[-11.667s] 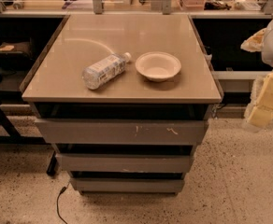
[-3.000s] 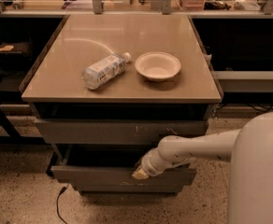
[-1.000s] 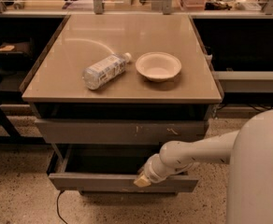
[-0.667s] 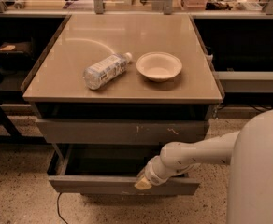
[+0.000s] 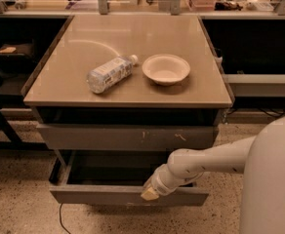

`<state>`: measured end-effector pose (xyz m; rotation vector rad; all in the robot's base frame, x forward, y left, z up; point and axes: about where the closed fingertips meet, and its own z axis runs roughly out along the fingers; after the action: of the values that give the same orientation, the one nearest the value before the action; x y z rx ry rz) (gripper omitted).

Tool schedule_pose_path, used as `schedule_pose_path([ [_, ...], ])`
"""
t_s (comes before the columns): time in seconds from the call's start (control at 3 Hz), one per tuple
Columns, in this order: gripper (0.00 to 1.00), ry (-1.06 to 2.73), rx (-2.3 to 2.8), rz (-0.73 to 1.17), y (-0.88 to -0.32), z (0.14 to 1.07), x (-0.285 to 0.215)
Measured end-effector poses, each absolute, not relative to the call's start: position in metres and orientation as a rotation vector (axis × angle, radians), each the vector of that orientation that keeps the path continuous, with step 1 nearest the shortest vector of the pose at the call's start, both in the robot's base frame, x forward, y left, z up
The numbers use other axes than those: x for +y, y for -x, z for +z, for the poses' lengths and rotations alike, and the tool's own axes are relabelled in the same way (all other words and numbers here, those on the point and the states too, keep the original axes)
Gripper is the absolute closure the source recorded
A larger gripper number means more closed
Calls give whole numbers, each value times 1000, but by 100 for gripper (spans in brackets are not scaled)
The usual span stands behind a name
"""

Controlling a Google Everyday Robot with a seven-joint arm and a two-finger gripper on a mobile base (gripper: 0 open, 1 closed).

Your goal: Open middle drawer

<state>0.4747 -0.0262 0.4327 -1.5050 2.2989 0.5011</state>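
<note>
The middle drawer [image 5: 103, 195] has a plain grey front and stands pulled out from the cabinet, its dark tray interior [image 5: 113, 168] showing. My gripper [image 5: 150, 194] sits at the top edge of the drawer front, right of its middle, on the end of the white arm [image 5: 206, 161] that reaches in from the right. The top drawer [image 5: 128, 137], a taller grey front with pale scratch marks, is closed above it. The bottom drawer is hidden under the open one.
A clear plastic bottle [image 5: 108, 73] lies on its side and a white bowl [image 5: 166, 68] stands on the beige cabinet top [image 5: 128, 52]. My white body [image 5: 272, 179] fills the lower right. A black cable [image 5: 60, 218] lies on the speckled floor. Dark shelving flanks the cabinet.
The middle drawer has slid further out toward me, and my gripper has moved down and forward with its front edge.
</note>
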Motion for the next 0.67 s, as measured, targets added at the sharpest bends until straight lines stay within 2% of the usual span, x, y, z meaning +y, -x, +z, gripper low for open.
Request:
schedule_pose_path([
  [0.67, 100, 1522, 2328, 527, -454, 435, -28],
])
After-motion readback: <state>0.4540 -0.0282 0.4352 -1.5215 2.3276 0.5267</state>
